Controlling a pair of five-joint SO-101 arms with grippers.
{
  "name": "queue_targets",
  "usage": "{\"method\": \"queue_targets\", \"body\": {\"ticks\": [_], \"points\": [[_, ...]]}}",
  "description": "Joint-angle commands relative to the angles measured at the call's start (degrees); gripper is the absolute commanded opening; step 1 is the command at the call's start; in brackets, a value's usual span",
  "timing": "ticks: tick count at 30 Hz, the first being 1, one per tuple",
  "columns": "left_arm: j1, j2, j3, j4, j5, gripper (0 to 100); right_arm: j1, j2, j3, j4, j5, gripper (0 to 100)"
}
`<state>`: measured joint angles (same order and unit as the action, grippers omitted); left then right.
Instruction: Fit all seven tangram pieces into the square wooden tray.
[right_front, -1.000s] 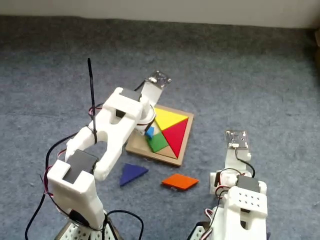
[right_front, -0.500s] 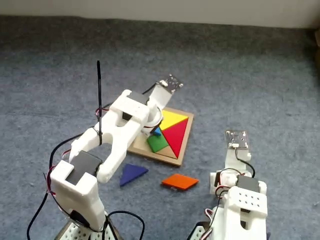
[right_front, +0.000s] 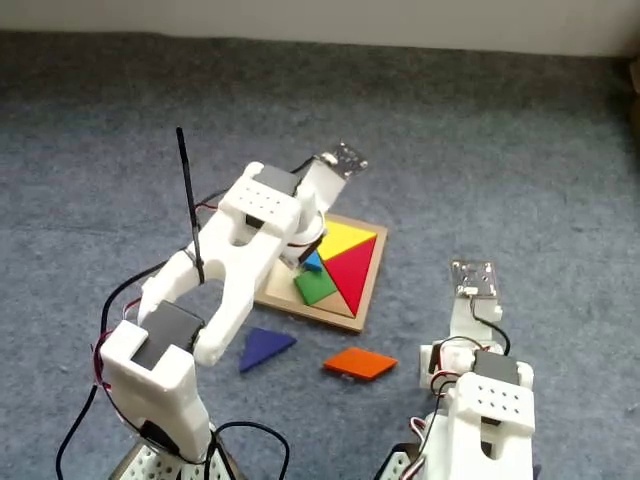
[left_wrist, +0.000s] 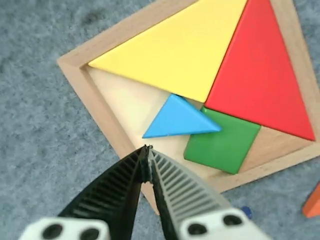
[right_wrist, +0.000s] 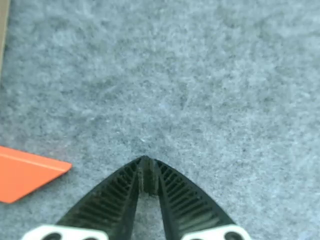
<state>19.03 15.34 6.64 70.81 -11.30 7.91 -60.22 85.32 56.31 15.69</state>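
The square wooden tray (left_wrist: 75, 66) holds a yellow triangle (left_wrist: 185, 45), a red triangle (left_wrist: 260, 75), a green square (left_wrist: 222, 147) and a small light blue triangle (left_wrist: 177, 120). The blue triangle touches the yellow triangle and the green square. My left gripper (left_wrist: 146, 151) is shut and empty, its tip over the bare tray floor near the rim. From above, the left arm (right_front: 250, 240) covers the tray's (right_front: 368, 300) left half. A dark blue triangle (right_front: 265, 347) and an orange parallelogram (right_front: 360, 363) lie on the carpet. My right gripper (right_wrist: 145, 165) is shut over bare carpet, right of the orange parallelogram (right_wrist: 25, 172).
Grey carpet surrounds the tray on all sides. The right arm (right_front: 478, 370) stands to the right of the loose pieces. A black cable tie (right_front: 188, 200) sticks up from the left arm.
The left arm has swung right and farther over the tray. The light blue triangle has slid right, toward the red triangle. The right arm has kept still.
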Motion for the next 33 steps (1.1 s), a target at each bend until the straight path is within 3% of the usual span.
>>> {"method": "queue_targets", "body": {"ticks": [1,8,18,24,33], "points": [[0.7,-2.9,1.5,0.1,-0.2,2,1.5,-0.7,0.0,-1.4,0.4,0.5],[0.7,-2.9,9.7,-12.6,-0.2,2,1.5,-0.7,0.0,-1.4,0.4,0.5],[0.6,-2.5,9.7,-18.9,-0.2,2,1.5,-0.7,0.0,-1.4,0.4,0.5],[0.8,2.1,4.7,-18.9,-0.2,2,1.5,-0.7,0.0,-1.4,0.4,0.5],[3.9,2.9,1.5,-9.6,-0.1,2,1.5,-0.7,0.0,-1.4,0.4,0.5]]}}
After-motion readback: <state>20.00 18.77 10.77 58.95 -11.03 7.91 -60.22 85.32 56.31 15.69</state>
